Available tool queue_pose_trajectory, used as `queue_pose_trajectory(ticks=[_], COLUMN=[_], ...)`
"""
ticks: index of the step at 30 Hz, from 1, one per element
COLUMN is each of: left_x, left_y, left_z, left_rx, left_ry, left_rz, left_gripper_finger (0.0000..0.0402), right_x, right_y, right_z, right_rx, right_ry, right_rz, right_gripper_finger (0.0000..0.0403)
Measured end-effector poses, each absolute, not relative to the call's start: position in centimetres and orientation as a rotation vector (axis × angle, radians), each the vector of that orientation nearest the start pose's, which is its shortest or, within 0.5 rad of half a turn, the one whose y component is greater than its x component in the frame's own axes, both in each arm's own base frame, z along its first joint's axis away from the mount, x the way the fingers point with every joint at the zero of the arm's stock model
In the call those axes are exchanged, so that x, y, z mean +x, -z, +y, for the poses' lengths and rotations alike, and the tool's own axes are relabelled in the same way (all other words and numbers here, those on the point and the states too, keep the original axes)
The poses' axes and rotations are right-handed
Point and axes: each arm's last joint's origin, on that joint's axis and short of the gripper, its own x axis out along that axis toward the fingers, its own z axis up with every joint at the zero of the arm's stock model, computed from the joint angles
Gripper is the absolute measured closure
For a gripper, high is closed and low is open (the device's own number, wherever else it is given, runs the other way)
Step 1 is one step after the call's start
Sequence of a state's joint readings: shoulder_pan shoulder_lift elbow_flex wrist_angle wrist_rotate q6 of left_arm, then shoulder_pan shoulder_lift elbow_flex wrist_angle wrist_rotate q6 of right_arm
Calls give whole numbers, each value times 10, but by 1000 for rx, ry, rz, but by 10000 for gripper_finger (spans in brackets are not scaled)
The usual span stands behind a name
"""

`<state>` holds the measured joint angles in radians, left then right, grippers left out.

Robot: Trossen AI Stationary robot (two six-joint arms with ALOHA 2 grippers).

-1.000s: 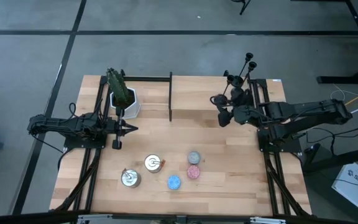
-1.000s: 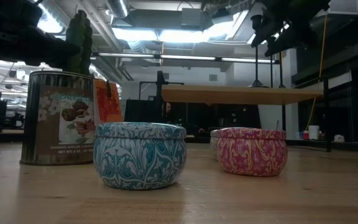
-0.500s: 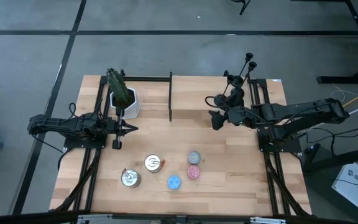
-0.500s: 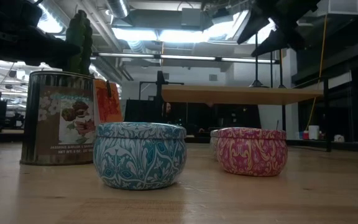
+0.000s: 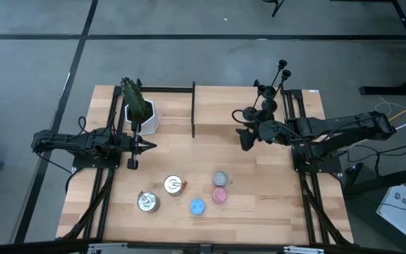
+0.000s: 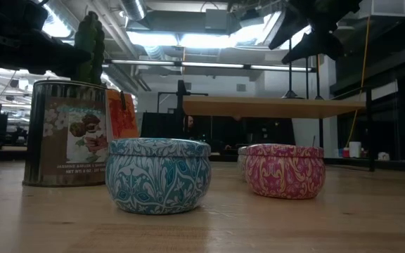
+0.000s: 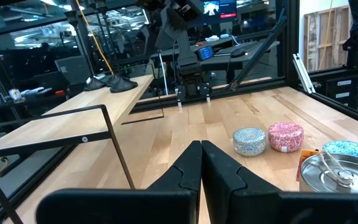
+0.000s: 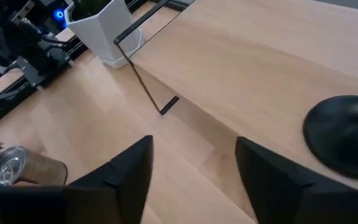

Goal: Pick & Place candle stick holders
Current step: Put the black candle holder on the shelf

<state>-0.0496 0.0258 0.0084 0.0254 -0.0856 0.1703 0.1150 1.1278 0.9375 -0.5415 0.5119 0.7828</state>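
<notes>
Holders (image 5: pixel 265 99) stood clustered on shelf (image 5: pixel 220 106); right gripper (image 5: pixel 247 131) hovered beside them, fingers apart, empty. Left gripper (image 5: pixel 149 146) waited, closed.

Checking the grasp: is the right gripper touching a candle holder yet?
Apart. In the right wrist view the right gripper stands open with only bare wood between its fingers; the holder's black base sits off to one side.

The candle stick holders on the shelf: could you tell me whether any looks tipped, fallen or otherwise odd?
Nothing stands out. The candle stick holders stand upright in a cluster at the shelf's right end. The right gripper hovers open beside them, holding nothing.
</notes>
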Motion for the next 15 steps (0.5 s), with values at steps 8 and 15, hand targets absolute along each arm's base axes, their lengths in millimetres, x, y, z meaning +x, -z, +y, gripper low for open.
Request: queue_pose_trajectory(ticks=[8, 15], left_x=[99, 99], left_y=[-167, -167], left_z=[-2, -2], left_rx=[170, 170], left_ry=[-36, -36], left_rz=[-5, -5], left_gripper_finger=[398, 398], right_x=[228, 230], right_y=[-292, -293], right_z=[13, 14], right_rx=[519, 537], right_ry=[602, 570], right_rz=[518, 518], right_gripper_finger=[302, 375])
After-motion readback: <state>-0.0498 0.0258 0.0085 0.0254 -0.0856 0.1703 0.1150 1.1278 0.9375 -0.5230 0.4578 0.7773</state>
